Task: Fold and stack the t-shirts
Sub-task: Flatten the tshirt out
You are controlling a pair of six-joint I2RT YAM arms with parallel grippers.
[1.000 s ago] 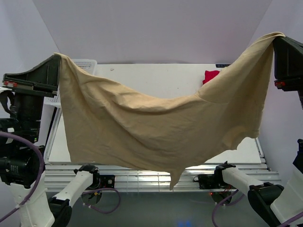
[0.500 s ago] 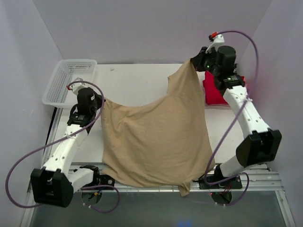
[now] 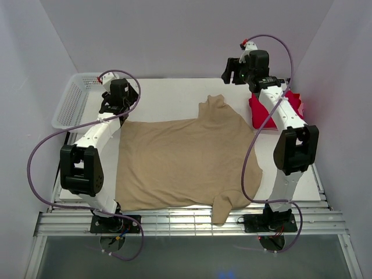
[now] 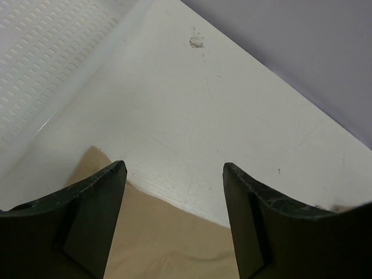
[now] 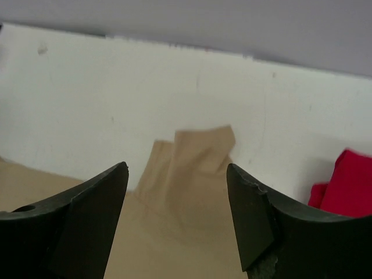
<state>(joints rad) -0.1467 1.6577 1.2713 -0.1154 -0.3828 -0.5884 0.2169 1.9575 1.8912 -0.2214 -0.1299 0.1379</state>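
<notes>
Tan t-shirt [image 3: 186, 163] lay spread flat on the white table [image 3: 174, 93], hem end towards the left arm and collar end towards the right. One sleeve [image 3: 216, 104] pointed to the far side. The other sleeve [image 3: 224, 206] drooped over the near table edge onto the metal rails. Red t-shirt [image 3: 273, 110] sat folded at the far right, just beside the tan one; could not tell whether they touched.

Left gripper [image 4: 173, 167] hovered over the far-left shirt corner, fingers spread, pinching nothing. Right gripper [image 5: 176, 166] hovered above the far sleeve, also spread and empty. White mesh basket [image 3: 72, 104] stood at the far-left table corner, apart from the cloth.

Risks, as a judgement:
- The overhanging sleeve could snag on the rails or pull the shirt askew when a fold starts.
- The body was slightly rumpled and not square, so a fold could come out crooked.
- A pick near the right edge could catch red cloth too.

Versus earlier: a second before, both grippers were clamped on the shirt, holding it high and stretched between them. Half a second before, it was being lowered onto the table, with the right corner still lifted. By this moment both had let go and the shirt rested on the table.
</notes>
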